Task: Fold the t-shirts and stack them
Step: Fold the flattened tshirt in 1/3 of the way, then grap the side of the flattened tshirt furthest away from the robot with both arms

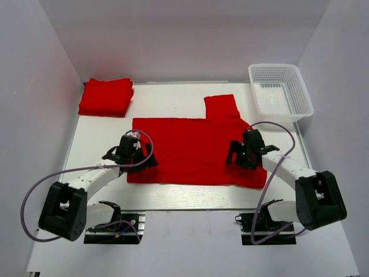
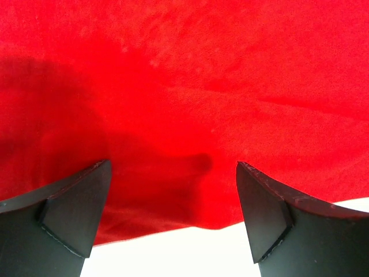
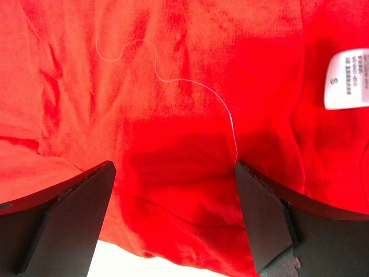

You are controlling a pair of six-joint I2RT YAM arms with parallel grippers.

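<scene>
Table (image 1: 190,199): white, white-walled.
Neck label (image 3: 347,78): white, "S" readable, rest blurred.
Spread t-shirt (image 1: 196,150): lay mid-table, long axis left-right, sleeve (image 1: 222,107) pointing far.
Folded t-shirts (image 1: 106,97): far left.
Left gripper (image 2: 173,165), right gripper (image 3: 173,164): gaped wide above spread t-shirt, nothing held.

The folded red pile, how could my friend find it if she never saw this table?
Look at the white table and go to its far left corner, opposite the white mesh basket. The folded red pile lies there alone. Unlike the big red t-shirt spread flat in the middle, it is small, thick and neatly squared.
</scene>
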